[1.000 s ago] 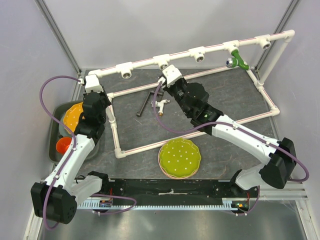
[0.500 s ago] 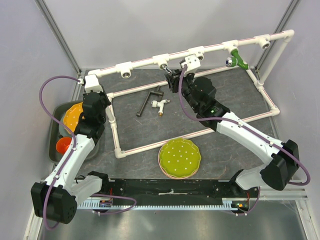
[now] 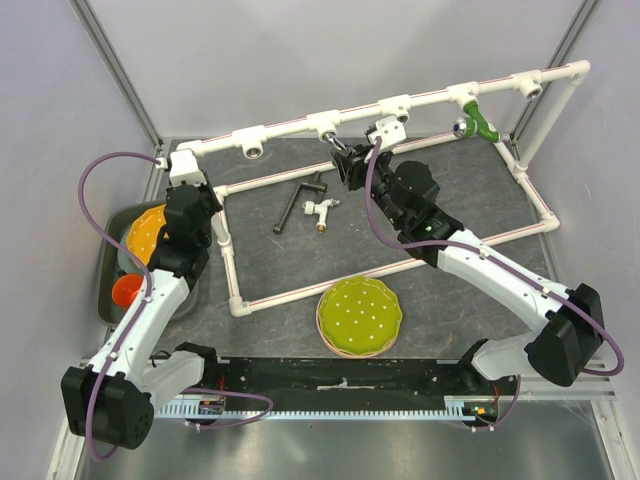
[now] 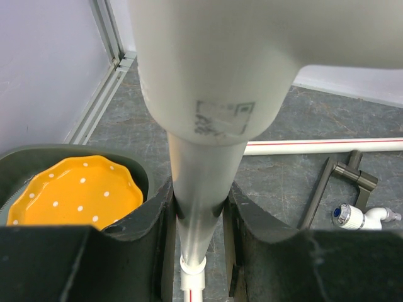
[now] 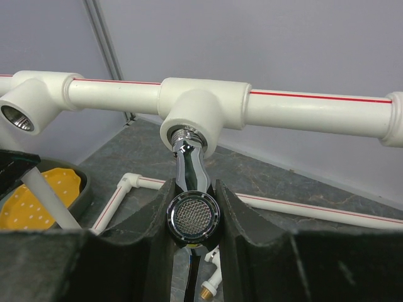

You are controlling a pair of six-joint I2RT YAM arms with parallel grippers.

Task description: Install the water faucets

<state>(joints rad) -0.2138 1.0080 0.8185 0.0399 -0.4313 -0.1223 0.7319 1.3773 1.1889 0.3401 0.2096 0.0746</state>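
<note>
The right tool (image 5: 193, 189) is clamped on the silver faucet (image 5: 189, 157), one finger on each side of its shiny neck. The faucet's threaded end sits in the mouth of a white tee socket (image 5: 195, 104) on the top rail of the pipe frame (image 5: 315, 100), and its round mesh outlet faces the wrist camera. In the overhead view this grip lies just above the centre of the frame, under the middle of the rail.

The left tool (image 4: 200, 214) is clamped on a white pipe leg (image 4: 201, 163) at the left end of the frame. Its dark fingers (image 4: 151, 233) press both sides of the pipe, just below a large white fitting. In the overhead view this is at the upper left.

The white faucet (image 3: 322, 210) lies on its side on the dark counter (image 3: 450, 200), inside the frame's lower loop and near the centre of the overhead view. Its brass end points toward the bottom of the picture. Just left of it lies a black L-shaped bar (image 3: 295, 200).

A green tap (image 3: 478, 122) hangs from a tee near the upper right. A green plate (image 3: 360, 315) sits at lower centre. At the left edge, a yellow plate (image 3: 148, 230) rests in a dark bin (image 4: 135, 173), with an orange cup (image 3: 127, 290) beside it.
</note>
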